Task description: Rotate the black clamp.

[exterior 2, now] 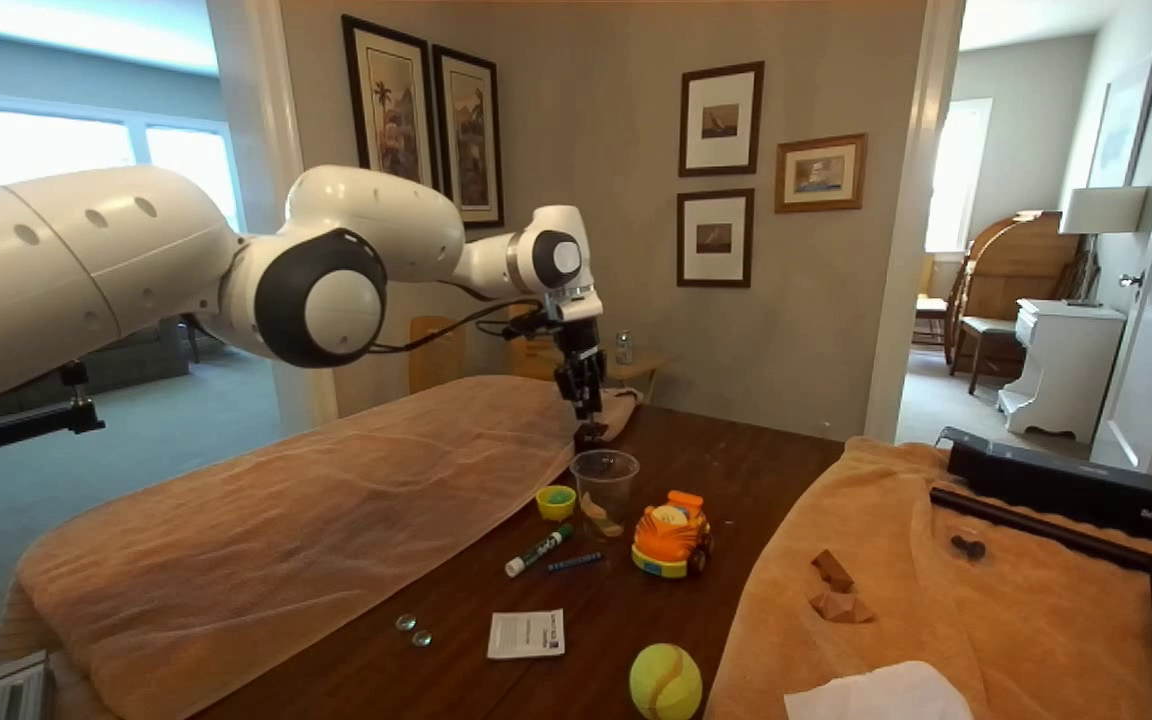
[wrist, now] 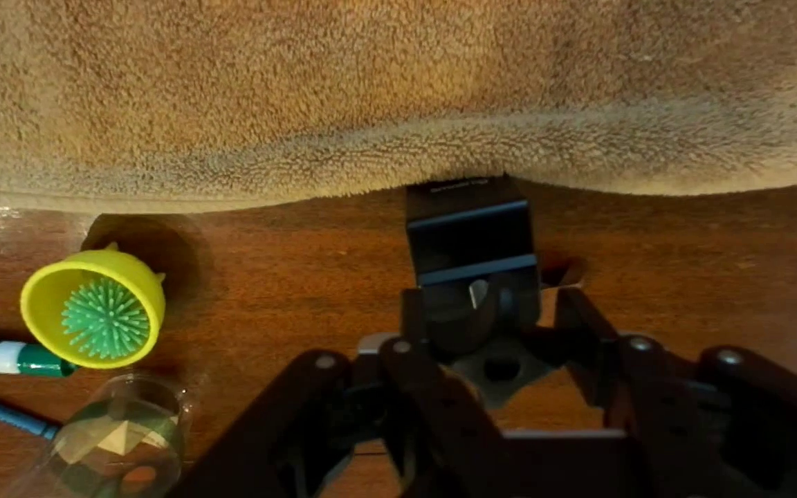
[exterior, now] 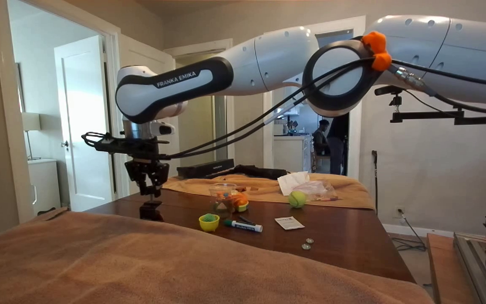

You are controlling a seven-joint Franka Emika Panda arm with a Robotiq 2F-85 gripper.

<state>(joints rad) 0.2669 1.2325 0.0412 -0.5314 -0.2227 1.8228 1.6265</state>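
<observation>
The black clamp [exterior: 151, 210] stands on the dark wooden table at the towel's edge. It also shows, small, in an exterior view [exterior 2: 590, 437]. In the wrist view the clamp [wrist: 471, 238] is a squat black block with a silver screw and a dark lobed handle with a hole. My gripper [exterior: 150, 192] points straight down over it. In the wrist view the gripper [wrist: 492, 321] has its fingers partly drawn together, with the handle between them and meeting both sides. The contact area is dark. The clamp's far end is at the towel's edge, perhaps partly covered.
A yellow cup [wrist: 94, 308] with a green spiky ball, a green marker [exterior 2: 539, 550], a blue crayon [exterior 2: 576, 562] and a clear plastic cup [exterior 2: 604, 495] stand near. An orange toy car [exterior 2: 671, 535], tennis ball [exterior 2: 665, 682] and towels [exterior: 184, 257] lie further off.
</observation>
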